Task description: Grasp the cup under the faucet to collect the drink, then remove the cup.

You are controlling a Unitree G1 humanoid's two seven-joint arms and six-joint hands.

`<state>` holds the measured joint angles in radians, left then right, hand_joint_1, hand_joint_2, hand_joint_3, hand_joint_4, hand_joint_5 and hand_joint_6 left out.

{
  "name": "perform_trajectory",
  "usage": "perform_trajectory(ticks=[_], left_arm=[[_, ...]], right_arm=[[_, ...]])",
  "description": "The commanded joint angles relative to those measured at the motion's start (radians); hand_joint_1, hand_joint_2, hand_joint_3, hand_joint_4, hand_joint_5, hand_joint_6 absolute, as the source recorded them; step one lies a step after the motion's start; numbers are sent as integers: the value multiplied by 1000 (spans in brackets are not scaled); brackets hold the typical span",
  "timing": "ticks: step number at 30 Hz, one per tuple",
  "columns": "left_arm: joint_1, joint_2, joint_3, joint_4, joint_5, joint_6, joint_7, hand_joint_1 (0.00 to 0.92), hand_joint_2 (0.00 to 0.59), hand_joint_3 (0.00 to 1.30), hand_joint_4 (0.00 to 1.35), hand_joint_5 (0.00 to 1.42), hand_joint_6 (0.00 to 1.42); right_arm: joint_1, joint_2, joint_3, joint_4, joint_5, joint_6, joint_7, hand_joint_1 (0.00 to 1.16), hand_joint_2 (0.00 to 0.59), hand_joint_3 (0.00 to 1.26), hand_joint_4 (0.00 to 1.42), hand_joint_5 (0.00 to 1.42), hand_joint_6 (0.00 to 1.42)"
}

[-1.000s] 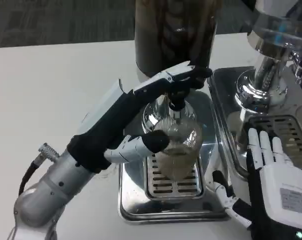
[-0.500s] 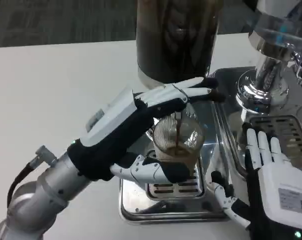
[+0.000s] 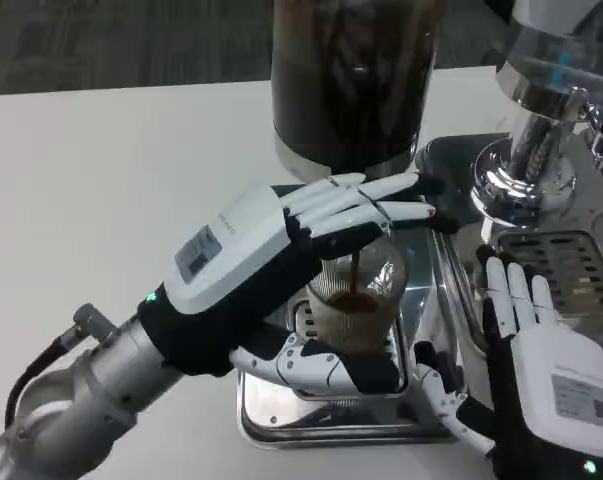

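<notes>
A clear ribbed cup [image 3: 359, 300] stands on the drip tray grate [image 3: 326, 385] under the faucet of the dark drink dispenser [image 3: 349, 80]. A thin brown stream runs into it, and brown drink fills its lower part. My left hand [image 3: 266, 260] works the faucet above the cup: its fingers [image 3: 366, 205] reach over the faucet, and its thumb [image 3: 326, 368] stretches across in front of the cup. My right hand [image 3: 541, 370] lies flat and open to the right of the tray, holding nothing.
A steel drip tray [image 3: 271, 420] surrounds the cup. A second chrome dispenser [image 3: 541, 120] with its own tray and grate [image 3: 571, 265] stands at the right, just behind my right hand. Bare white table [image 3: 101, 180] stretches to the left.
My left hand has rolled down and forward over the cup, its thumb sweeping from the cup's left side to its front. The drink has started flowing, and the cup's level has risen.
</notes>
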<state>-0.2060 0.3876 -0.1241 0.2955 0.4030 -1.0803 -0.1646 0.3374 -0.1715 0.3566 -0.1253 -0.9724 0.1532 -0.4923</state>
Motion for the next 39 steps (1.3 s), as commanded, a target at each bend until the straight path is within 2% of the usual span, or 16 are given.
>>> perform_trajectory(ticks=[1,6,13,16,25,33,39], left_arm=[[13,24,-34,-12,41,-22,-1,0,140,304,135,254,188],[14,33,-49,-19,43,-20,17,0,141,309,135,254,186],[10,45,-59,-16,36,-16,27,0,141,311,135,254,185],[9,52,-59,-12,25,-12,29,0,141,312,135,254,184],[2,58,-61,-4,11,-3,34,0,143,313,135,254,184],[-3,61,-59,0,-2,4,33,0,148,319,135,254,184],[0,62,-58,-7,-8,11,32,0,150,321,135,254,184]], right_arm=[[-4,-17,-27,-15,83,-76,1,359,321,0,0,0,165],[-27,-23,-72,-4,251,-176,67,391,282,0,0,0,153],[-65,-45,-85,28,353,-249,154,430,245,0,0,0,70],[-94,-53,-86,56,421,-282,227,451,213,0,0,0,51],[-133,-51,-99,117,538,-350,335,539,191,0,0,0,34],[-165,-28,-118,185,608,-380,372,560,183,0,0,0,34],[-203,-17,-114,228,613,-403,374,569,177,0,0,0,34]])
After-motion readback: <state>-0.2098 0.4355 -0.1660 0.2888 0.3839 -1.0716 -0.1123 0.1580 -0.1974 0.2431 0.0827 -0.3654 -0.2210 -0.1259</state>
